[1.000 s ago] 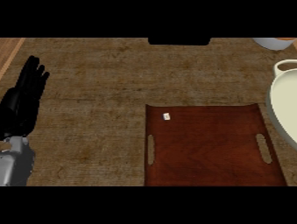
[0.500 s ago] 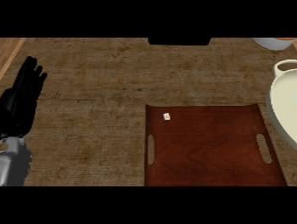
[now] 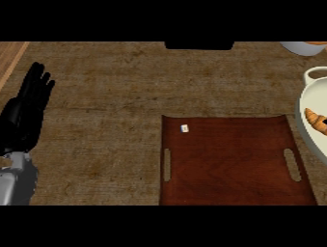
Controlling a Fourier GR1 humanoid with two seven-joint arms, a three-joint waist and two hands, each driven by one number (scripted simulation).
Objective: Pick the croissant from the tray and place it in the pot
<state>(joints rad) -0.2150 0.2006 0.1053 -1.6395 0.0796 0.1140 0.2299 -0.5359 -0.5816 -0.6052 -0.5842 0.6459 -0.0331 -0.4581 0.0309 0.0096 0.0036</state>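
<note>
Brown counter holds it all: the croissant [image 3: 324, 123] already lies in the white pot [image 3: 315, 144] at the right, looking light, soft and crumbly, best held by its fat middle, beside the dark tray [image 3: 230, 164], while the left hand [image 3: 23, 116] rests far off, fingers spread.

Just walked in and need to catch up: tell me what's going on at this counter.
The croissant lies inside the white pot at the right edge, with the dark fingertips of the right hand right against it. The wooden tray holds only a small white bit. The left hand rests open at the left, fingers up. The right hand is mostly out of view.
</note>
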